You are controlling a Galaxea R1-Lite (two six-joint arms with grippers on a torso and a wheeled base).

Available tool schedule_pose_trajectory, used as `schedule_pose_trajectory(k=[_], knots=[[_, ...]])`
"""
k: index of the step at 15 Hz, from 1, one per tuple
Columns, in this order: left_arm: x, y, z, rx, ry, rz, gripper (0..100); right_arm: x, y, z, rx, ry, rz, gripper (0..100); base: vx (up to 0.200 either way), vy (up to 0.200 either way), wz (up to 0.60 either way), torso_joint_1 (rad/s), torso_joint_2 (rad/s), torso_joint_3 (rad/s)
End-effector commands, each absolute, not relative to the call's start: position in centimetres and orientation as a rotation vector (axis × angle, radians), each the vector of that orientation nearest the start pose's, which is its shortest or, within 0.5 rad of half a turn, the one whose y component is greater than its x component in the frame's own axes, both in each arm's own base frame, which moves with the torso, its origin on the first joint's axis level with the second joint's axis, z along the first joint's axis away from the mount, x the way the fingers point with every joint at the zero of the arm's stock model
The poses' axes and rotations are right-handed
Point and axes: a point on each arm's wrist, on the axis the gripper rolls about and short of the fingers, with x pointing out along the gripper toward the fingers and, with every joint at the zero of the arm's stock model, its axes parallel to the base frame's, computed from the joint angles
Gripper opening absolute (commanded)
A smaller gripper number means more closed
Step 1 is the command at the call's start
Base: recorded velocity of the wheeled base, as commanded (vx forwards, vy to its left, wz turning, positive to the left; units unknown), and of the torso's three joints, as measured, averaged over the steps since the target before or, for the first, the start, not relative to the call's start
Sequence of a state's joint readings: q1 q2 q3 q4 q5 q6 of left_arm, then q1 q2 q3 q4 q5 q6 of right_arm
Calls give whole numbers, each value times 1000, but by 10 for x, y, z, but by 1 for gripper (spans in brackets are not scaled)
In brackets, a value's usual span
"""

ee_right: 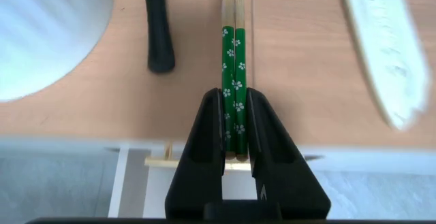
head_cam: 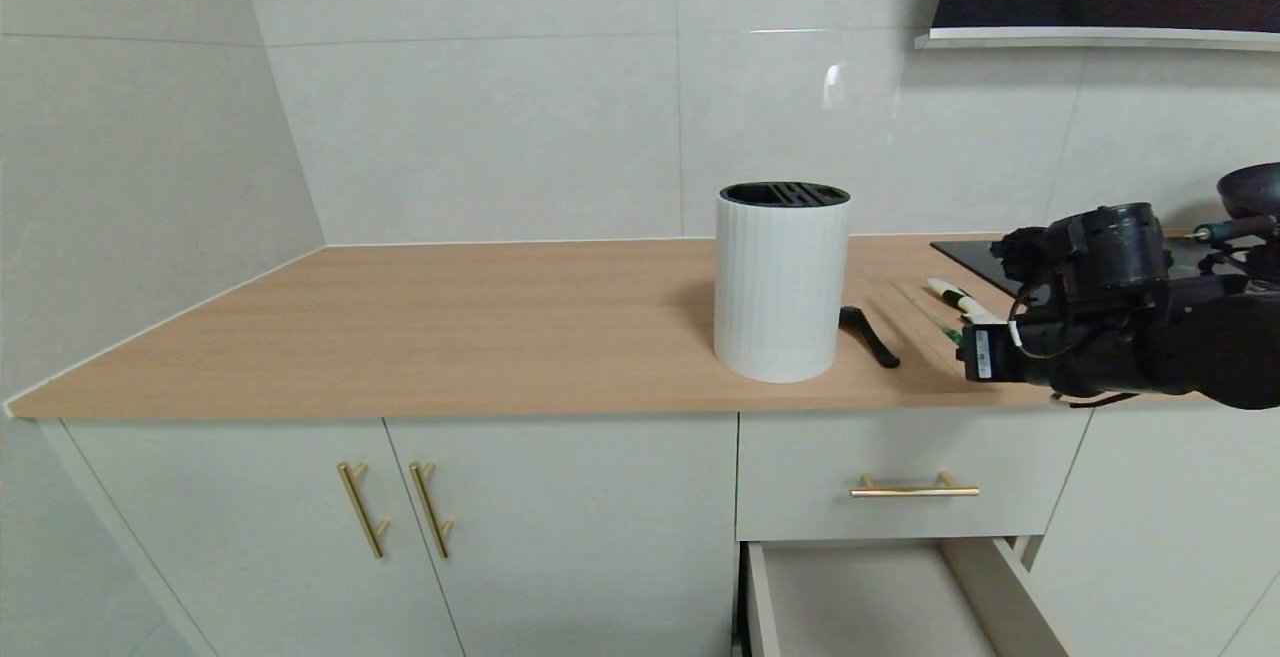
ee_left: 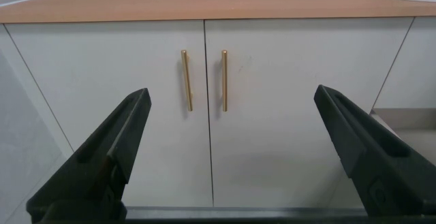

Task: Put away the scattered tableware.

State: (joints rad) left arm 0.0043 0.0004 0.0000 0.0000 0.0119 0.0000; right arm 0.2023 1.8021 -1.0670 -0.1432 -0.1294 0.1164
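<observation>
Right end effector (ee_right: pixel 231 132): fingers clamped on the green flowered ends of a pair of chopsticks (ee_right: pixel 231 60), whose shafts run straight ahead over the tabletop (ee_right: pixel 306 81). Black handle (ee_right: pixel 158 26) lies just beside the chopsticks, with the white ribbed holder (ee_right: pixel 48 26) beyond it and a white utensil (ee_right: pixel 385 54) on the opposite side. Left end effector (ee_left: pixel 231 149): fingers wide apart, facing cabinet doors (ee_left: pixel 272 115).
</observation>
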Motion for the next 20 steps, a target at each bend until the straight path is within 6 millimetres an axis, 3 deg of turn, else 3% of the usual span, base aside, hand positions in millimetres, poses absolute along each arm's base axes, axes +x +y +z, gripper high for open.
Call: schedule_pose_trajectory(k=[1, 3, 6, 14, 20], knots=[[-23, 0, 75, 0, 0, 17, 100, 271, 55, 212, 19, 562, 51, 0, 0, 0, 0, 0, 0, 0], [-23, 0, 75, 0, 0, 17, 100, 230, 48, 228, 20, 585, 73, 0, 0, 0, 0, 0, 0, 0], [-23, 0, 75, 0, 0, 17, 100, 179, 40, 231, 49, 676, 209, 0, 0, 0, 0, 0, 0, 0], [-23, 0, 75, 0, 0, 17, 100, 162, 38, 212, -36, 730, 301, 0, 0, 0, 0, 0, 0, 0], [-23, 0, 75, 0, 0, 17, 100, 155, 56, 193, -118, 799, 414, 0, 0, 0, 0, -10, 26, 17]])
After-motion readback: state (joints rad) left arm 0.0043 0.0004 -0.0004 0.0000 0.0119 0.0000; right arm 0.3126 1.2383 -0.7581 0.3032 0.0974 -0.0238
